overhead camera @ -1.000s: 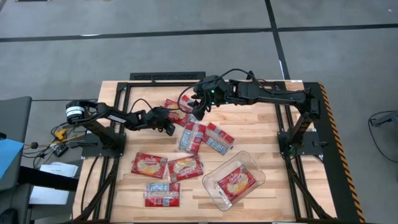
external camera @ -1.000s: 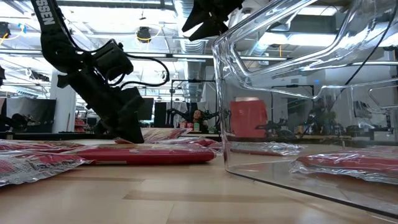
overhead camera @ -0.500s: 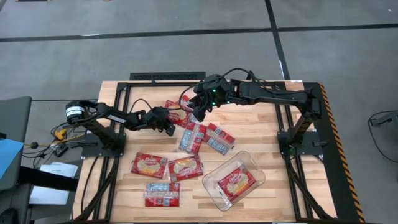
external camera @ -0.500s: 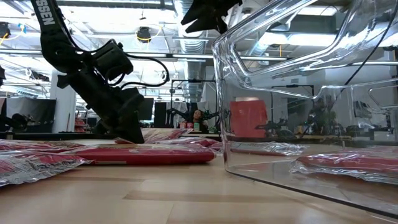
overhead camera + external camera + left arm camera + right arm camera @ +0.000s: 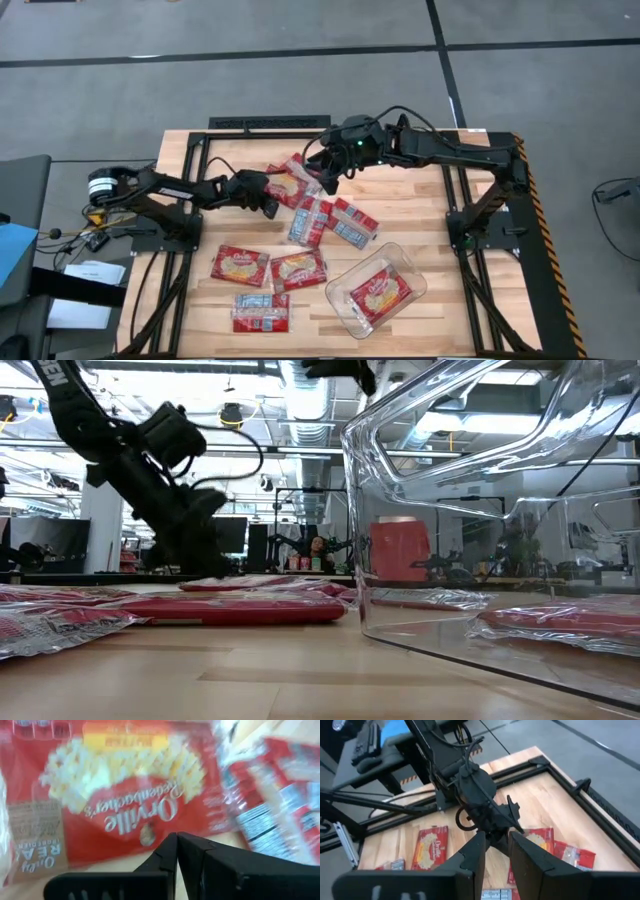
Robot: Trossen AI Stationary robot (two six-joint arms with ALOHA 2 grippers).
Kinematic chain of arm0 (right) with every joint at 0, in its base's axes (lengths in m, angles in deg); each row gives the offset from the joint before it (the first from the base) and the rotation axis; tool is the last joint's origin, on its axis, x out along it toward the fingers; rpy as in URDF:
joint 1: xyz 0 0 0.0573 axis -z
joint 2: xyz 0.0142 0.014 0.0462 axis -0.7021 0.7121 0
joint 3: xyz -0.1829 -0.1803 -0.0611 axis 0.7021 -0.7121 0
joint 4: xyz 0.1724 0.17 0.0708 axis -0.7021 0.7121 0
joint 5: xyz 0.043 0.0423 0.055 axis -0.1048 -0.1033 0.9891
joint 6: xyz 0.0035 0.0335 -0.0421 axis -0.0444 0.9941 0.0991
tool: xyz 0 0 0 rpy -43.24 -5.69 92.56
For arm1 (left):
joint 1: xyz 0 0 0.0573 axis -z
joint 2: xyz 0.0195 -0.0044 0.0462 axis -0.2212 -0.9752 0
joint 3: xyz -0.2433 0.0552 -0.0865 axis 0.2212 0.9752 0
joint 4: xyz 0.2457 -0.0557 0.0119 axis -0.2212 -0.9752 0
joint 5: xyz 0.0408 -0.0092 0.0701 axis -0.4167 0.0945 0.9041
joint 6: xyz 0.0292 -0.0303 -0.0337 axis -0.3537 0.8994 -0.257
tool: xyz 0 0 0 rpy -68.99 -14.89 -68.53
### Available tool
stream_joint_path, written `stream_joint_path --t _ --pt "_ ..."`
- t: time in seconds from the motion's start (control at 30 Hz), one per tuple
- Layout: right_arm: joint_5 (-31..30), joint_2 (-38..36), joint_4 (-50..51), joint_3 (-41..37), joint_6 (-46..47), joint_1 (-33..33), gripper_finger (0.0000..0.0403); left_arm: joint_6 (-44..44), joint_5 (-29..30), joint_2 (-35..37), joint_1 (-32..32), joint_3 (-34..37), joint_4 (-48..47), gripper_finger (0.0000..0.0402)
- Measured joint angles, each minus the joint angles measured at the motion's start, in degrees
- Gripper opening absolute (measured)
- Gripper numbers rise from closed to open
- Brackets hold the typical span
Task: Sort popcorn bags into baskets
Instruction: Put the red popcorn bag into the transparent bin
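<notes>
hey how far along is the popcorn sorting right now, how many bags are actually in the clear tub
Done: one flat red popcorn bag lies in the clear plastic tub. In hand: nothing held that I can see. The shut left gripper sits against a bag at the table's far side, and the right gripper hovers above the same cluster. Left: about seven more bags on the wooden table, including three near the front.

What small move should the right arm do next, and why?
Probably draw the right gripper back to the right, away from the popcorn bags. Its jaws stand partly open above the bags, the left gripper is shut at one of them, and the clear tub, with one packet inside, lies on the right arm's side.
</notes>
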Motion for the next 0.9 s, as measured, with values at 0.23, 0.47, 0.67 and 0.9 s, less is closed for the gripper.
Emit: stream_joint_path --t 0.23,0.47,0.67,0.9 --pt "-0.1 -2.8 -1.5 0.0 0.0 -0.6 0.0107 0.8 0.3 6.9 0.8 0.0 -1.9 0.0000" --pt "-0.1 -5.7 -2.3 -0.1 0.0 -1.7 0.0107 3.4 -0.6 12.5 2.5 0.0 -2.4 0.0000" --pt "-1.3 -8.3 -2.2 -0.1 0.0 -3.7 0.0107 6.1 -2.5 17.7 5.2 -0.1 -2.2 0.0000" --pt "-1.6 -10.8 -2.3 -0.1 0.0 -6.3 0.0107 8.6 -3.5 23.1 9.8 -0.2 -2.2 0.0000"
